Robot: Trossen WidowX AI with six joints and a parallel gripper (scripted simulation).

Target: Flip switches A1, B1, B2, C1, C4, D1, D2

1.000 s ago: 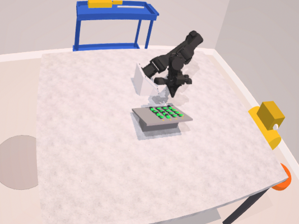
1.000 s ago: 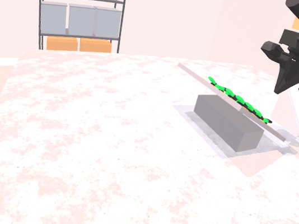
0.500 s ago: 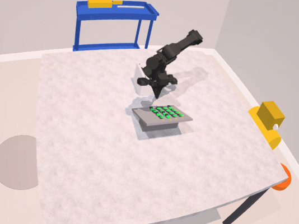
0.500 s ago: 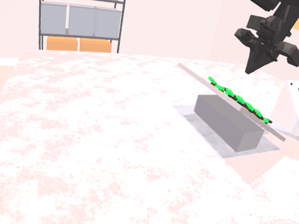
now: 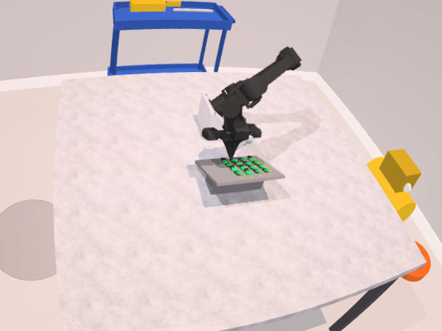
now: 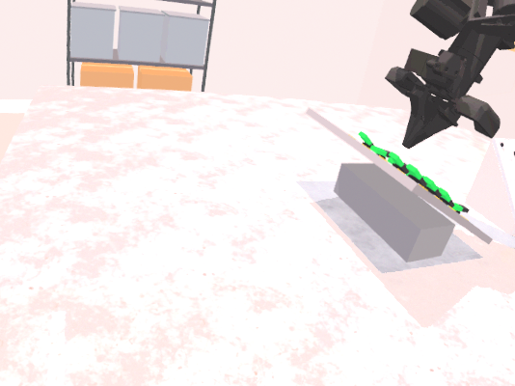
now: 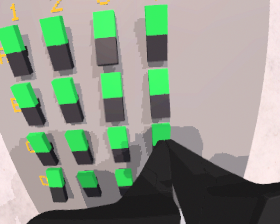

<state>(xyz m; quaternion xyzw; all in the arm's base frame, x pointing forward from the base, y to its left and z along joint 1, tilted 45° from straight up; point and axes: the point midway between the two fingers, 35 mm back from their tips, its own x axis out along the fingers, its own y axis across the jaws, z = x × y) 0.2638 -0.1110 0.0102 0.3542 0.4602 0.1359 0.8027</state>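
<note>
The tilted grey panel (image 5: 213, 172) (image 6: 333, 127) (image 7: 220, 65) carries rows of switches, each with a green far half and a black near half. In the wrist view A1 (image 7: 12, 40), B1 (image 7: 24, 95), B2 (image 7: 65, 91), C1 (image 7: 39, 142), D1 (image 7: 55, 177) and D2 (image 7: 87, 179) are visible; which ends are raised is hard to tell. My gripper (image 5: 231, 156) (image 6: 407, 145) (image 7: 164, 146) is shut and empty, its tip above the panel with a gap. In the wrist view it overlaps the near half of C4 (image 7: 161, 132) and hides D4.
A grey block (image 6: 381, 205) supports the panel. A white upright plate (image 5: 204, 115) stands beside the arm. A blue cart (image 5: 165, 24) is behind the table, a shelf with bins (image 6: 140, 33) stands beyond it, and yellow equipment (image 5: 399, 171) is at the right edge.
</note>
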